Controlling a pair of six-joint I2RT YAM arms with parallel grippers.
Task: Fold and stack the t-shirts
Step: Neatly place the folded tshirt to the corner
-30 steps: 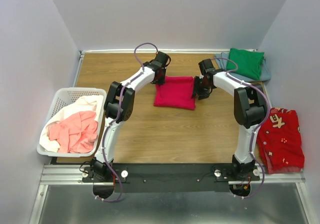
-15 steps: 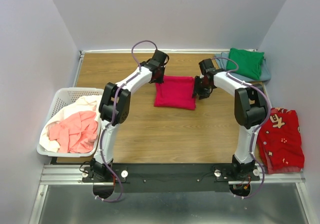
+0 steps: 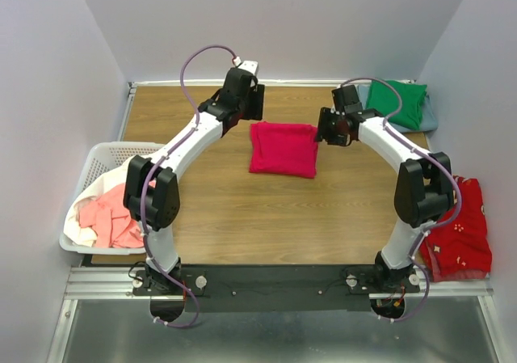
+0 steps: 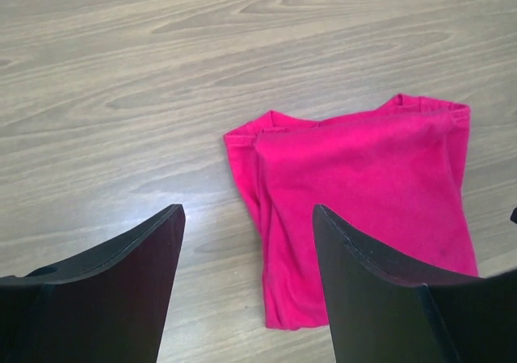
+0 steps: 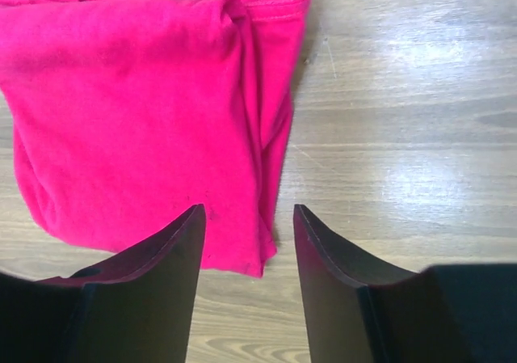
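While the folded crimson-pink t-shirt (image 3: 282, 149) is lying flat toward the far middle of the table (image 3: 242, 209), untouched, the left gripper (image 4: 246, 213) is being held above its far left corner and the right gripper (image 5: 249, 211) beside its right edge, both with jaws apart and empty.

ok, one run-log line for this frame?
crimson t-shirt: folded, on table | left hand: open, empty | right hand: open, empty | stack: green t-shirt on grey-blue t-shirt, far right
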